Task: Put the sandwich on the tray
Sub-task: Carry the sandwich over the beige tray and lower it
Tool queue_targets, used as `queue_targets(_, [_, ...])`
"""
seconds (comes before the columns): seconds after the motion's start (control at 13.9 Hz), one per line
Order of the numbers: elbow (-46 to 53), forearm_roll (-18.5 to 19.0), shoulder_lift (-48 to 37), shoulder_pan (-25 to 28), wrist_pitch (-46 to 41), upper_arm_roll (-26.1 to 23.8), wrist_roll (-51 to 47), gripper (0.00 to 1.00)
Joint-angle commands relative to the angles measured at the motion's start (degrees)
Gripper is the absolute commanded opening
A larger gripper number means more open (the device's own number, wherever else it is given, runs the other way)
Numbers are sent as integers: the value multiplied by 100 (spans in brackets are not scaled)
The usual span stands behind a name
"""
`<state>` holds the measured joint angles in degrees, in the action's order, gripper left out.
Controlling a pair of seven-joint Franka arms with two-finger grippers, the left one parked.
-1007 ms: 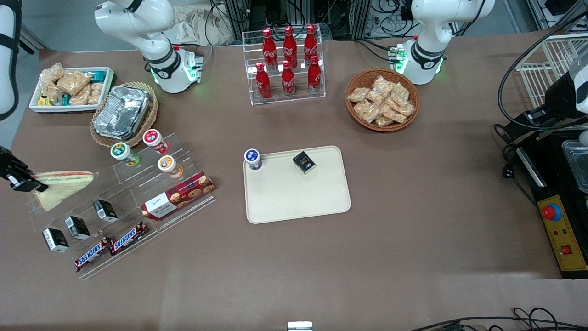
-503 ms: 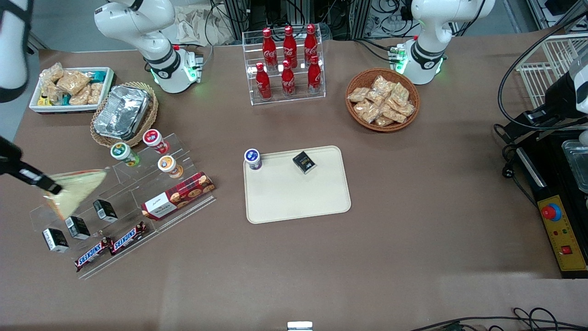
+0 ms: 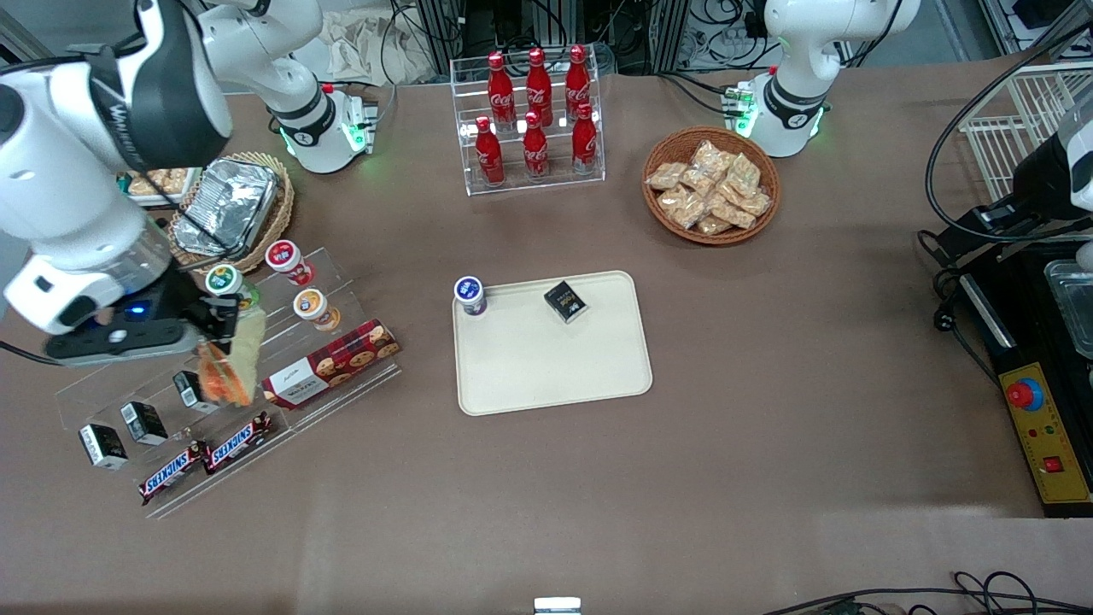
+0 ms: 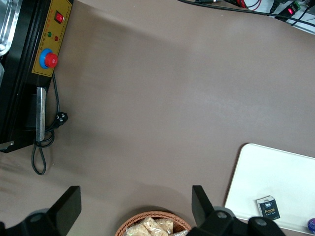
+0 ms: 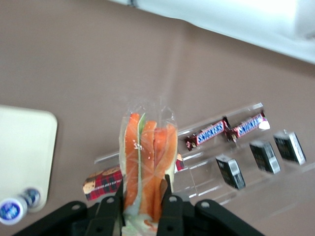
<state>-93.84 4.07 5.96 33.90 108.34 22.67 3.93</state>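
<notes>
My gripper (image 5: 143, 199) was clamped tight on the sandwich (image 5: 147, 164), which hung filling-edge out from my fingers (image 5: 171, 206) above the clear acrylic display stand (image 3: 256, 376) at the working arm's end of the brown table (image 3: 768, 384). The tray (image 3: 555, 367) sat well apart, mid-table.

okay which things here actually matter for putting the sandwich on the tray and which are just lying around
Job: sandwich, clamped in the gripper above the clear display stand; tray.
Lying about: cola bottles, snack basket, foil container, Snickers bars, cookie box.
</notes>
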Motion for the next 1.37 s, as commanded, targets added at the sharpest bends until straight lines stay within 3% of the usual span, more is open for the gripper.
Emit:
queue_targets(0.0, [340, 156, 396, 318, 81, -114, 669, 28])
queue_targets(0.29, [393, 445, 950, 968, 625, -132, 863, 28])
queue_targets(0.72, [411, 367, 1601, 1689, 1373, -176, 1706, 28])
queue_targets(1.08, [402, 384, 2216, 2374, 1883, -176, 1716, 28])
queue_targets(1.29, [384, 376, 2550, 2446, 2199, -193, 1786, 28])
